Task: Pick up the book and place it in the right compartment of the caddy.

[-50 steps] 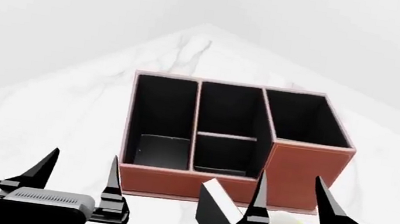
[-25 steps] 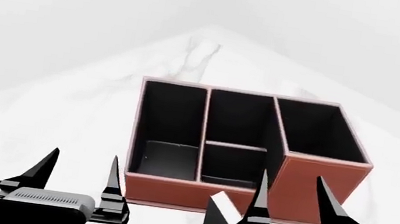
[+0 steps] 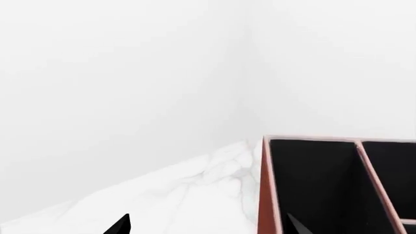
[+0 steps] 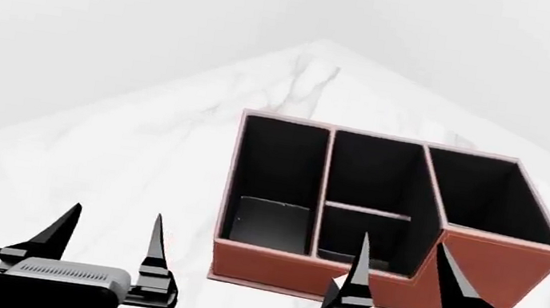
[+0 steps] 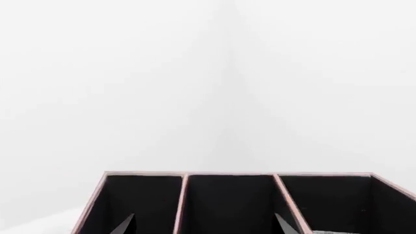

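A black hardcover book (image 4: pixel 332 301), mostly hidden, sits just in front of the reddish-brown caddy (image 4: pixel 271 265), beside the spread right gripper (image 4: pixel 399 280); left gripper (image 4: pixel 110 240) spread too.

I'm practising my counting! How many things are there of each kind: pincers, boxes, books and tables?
Pincers: 2, the left pincer and the right pincer, both open
Boxes: 1, the reddish-brown caddy
Books: 1, the book, only a dark edge showing behind the right pincer
Tables: 1, the white marble table
Total: 5
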